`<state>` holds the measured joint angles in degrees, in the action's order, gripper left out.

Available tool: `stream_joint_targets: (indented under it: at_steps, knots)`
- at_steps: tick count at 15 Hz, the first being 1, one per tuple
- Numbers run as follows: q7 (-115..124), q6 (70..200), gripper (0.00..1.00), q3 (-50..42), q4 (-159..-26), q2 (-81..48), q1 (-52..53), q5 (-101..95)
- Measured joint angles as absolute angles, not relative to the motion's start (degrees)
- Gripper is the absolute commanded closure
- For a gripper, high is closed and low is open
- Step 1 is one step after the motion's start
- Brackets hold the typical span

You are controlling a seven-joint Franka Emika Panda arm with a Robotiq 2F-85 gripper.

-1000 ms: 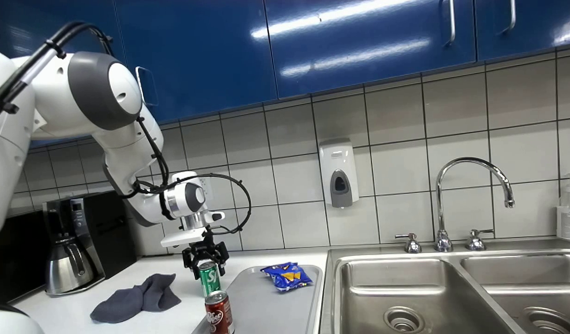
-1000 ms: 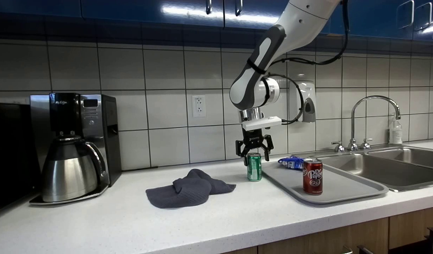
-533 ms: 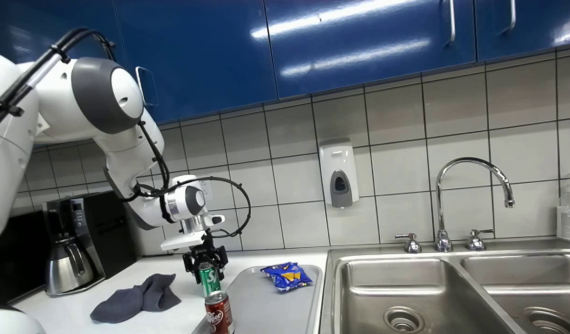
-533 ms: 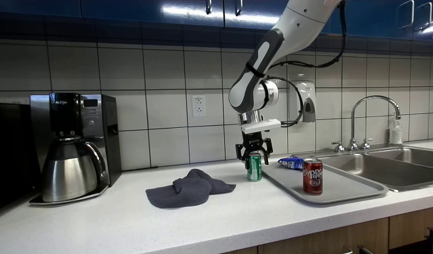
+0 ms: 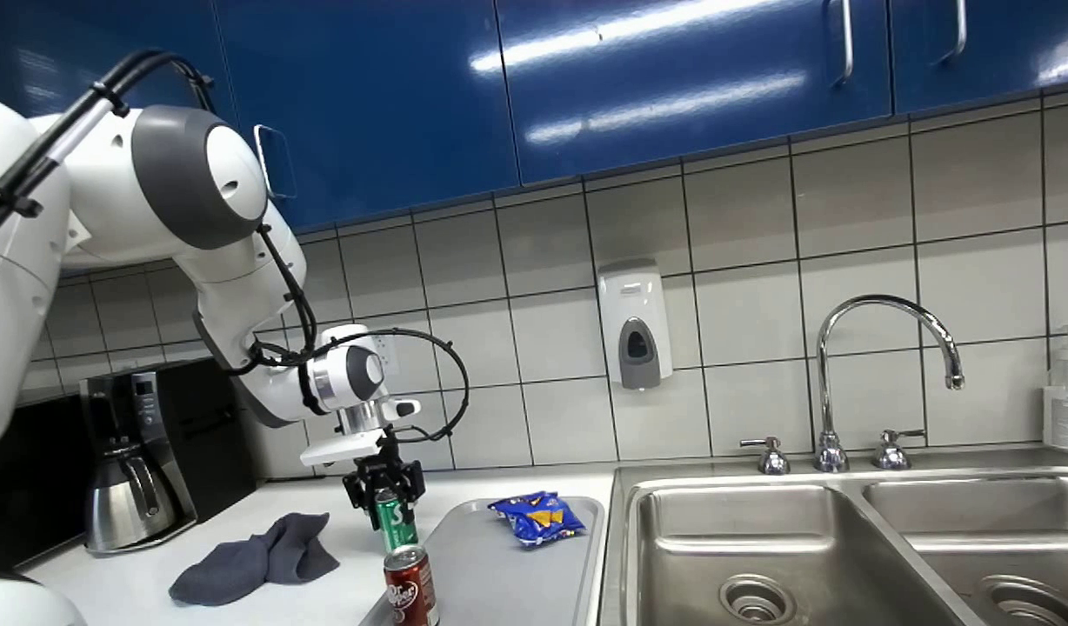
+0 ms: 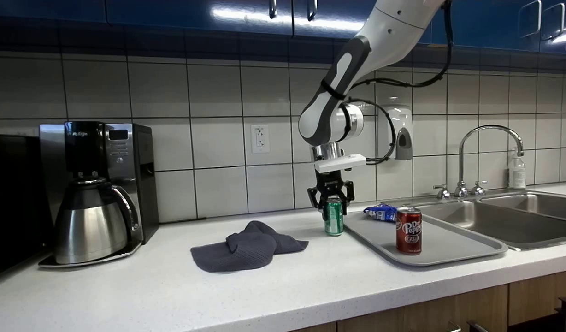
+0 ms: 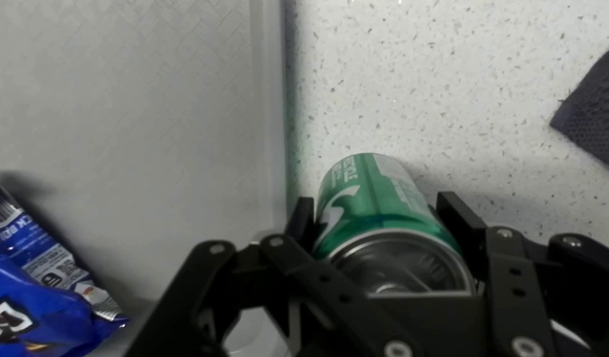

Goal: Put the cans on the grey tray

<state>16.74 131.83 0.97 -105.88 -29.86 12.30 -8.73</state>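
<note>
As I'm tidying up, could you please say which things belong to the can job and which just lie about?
For the job: gripper, green can, red can, grey tray.
Not needed: dark cloth, blue packet (on the tray), coffee maker.

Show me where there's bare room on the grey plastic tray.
The tray is bare between the blue crinkled snack bag and the upright red metal can, and from that can toward the steel sink. Crowded: the tray's edge nearest the green metal can, clasped by the black gripper.

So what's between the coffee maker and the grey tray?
In an exterior view, a dark cloth lies nearer the coffee maker, and the green can, held in the end effector, is nearer the tray.
</note>
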Motion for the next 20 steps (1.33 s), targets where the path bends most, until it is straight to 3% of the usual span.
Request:
stream_joint_targets:
  at_steps: [11, 20]
  knots:
    - [16.6, 126.2, 0.60, 1.3, -106.5, -18.3, 11.4, -6.8]
    - [16.6, 124.9, 0.60, -1.9, -111.2, -17.3, 7.8, -9.5]
